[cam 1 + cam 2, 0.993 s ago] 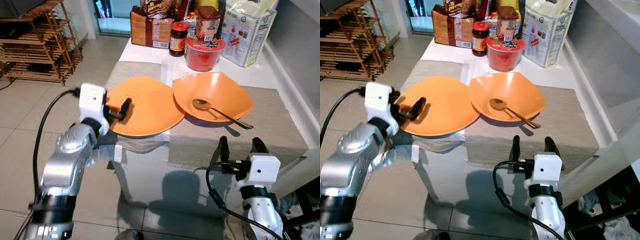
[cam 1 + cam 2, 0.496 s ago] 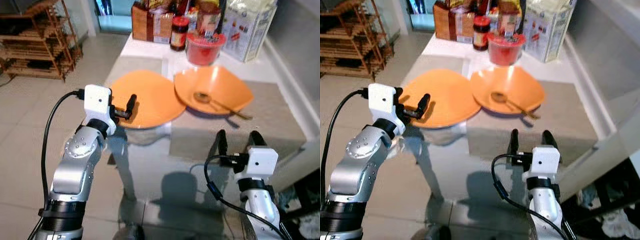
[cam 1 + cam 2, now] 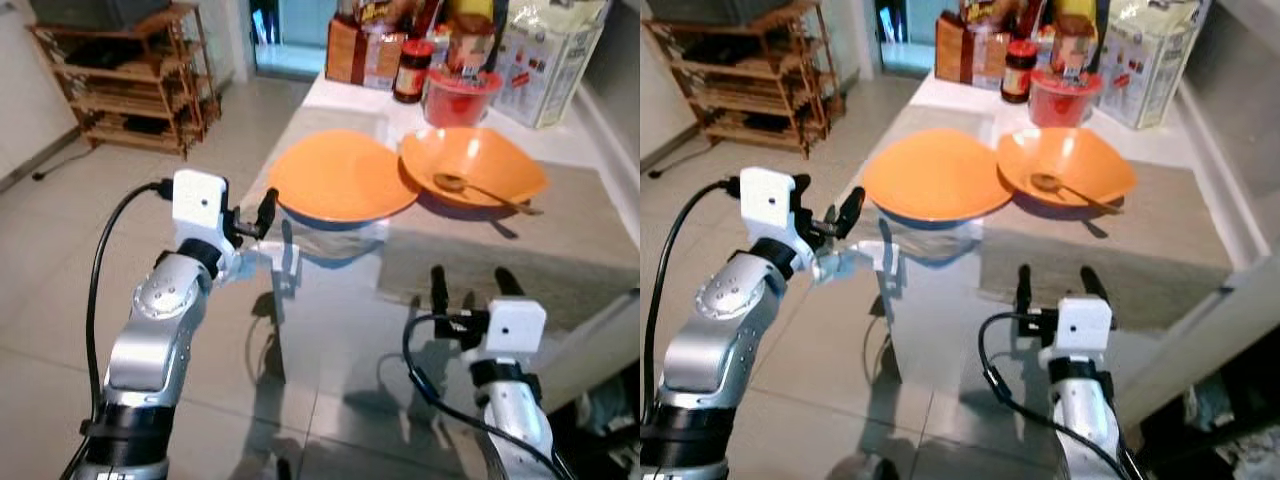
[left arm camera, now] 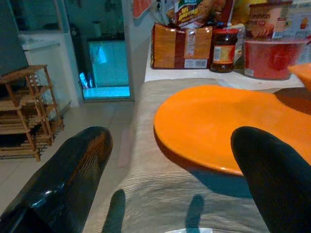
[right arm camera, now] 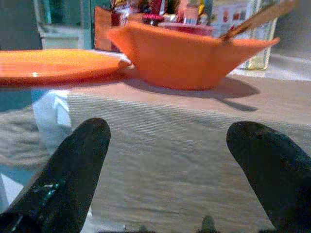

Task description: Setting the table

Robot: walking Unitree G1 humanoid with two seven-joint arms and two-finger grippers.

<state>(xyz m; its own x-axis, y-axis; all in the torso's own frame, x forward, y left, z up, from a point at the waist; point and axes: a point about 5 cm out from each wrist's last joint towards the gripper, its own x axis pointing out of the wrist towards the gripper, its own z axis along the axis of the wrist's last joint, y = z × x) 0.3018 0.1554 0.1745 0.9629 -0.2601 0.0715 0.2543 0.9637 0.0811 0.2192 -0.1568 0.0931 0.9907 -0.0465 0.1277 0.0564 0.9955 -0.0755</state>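
Observation:
An orange plate lies on a grey placemat whose near edge hangs over the table's end. Right of it, touching its rim, an orange bowl holds a metal spoon and rests on a second placemat. My left gripper is open and holds nothing. It hovers just off the table's left corner, a short way from the plate. My right gripper is open too, low before the table's near edge, pointing at the bowl.
Food packs crowd the table's far end: a red tub, a dark jar, a brown box and a white bag. A wooden rack stands on the tiled floor at far left. A white wall edge runs along the right.
The whole picture has shifted as the camera drew back and turned. My left gripper, earlier with a finger over the plate's rim, now sits off the table corner, apart from the plate.

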